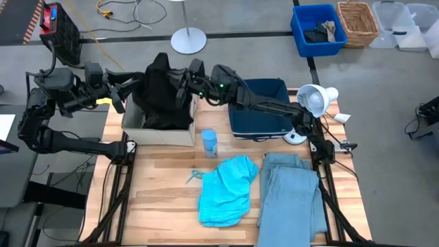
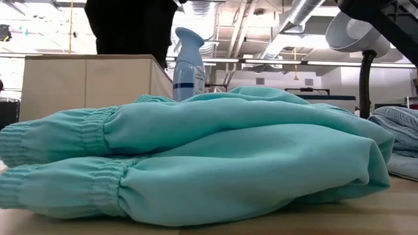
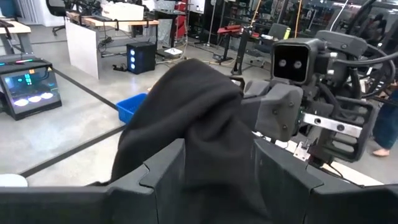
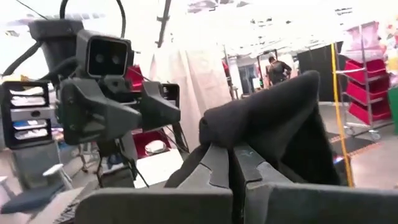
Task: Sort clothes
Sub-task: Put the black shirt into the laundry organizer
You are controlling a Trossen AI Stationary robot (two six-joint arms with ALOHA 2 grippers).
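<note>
The black garment (image 1: 162, 96) hangs between my two grippers above the beige fabric box (image 1: 159, 132), at the table's far left. It also shows in the low view (image 2: 130, 26). My left gripper (image 1: 142, 87) has a grip on its left side and my right gripper (image 1: 186, 86) on its right side. The turquoise garment (image 1: 225, 189) lies crumpled on the table's near middle. The pale grey-blue trousers (image 1: 291, 199) lie flat at the near right. The dark green garment is out of view. My left gripper has a thick bunch of the black garment (image 3: 214, 155) between its two fingers (image 3: 163, 169), coming level from the table's left. The cloth humps up over the fingers and hangs down beyond them, clear of the table. My right gripper pinches a fold of the black garment's upper edge (image 4: 249, 134) between its nearly closed fingers (image 4: 214, 163), coming level from the table's right. The cloth rises in a ridge past the fingertips and hangs below.
The navy fabric bin (image 1: 259, 110) stands right of the beige box, under the right arm. A spray bottle (image 1: 209, 143) stands just right of the box. A white lamp (image 1: 314, 101) stands at the far right. A blue crate (image 1: 318, 29) is on the floor beyond the table.
</note>
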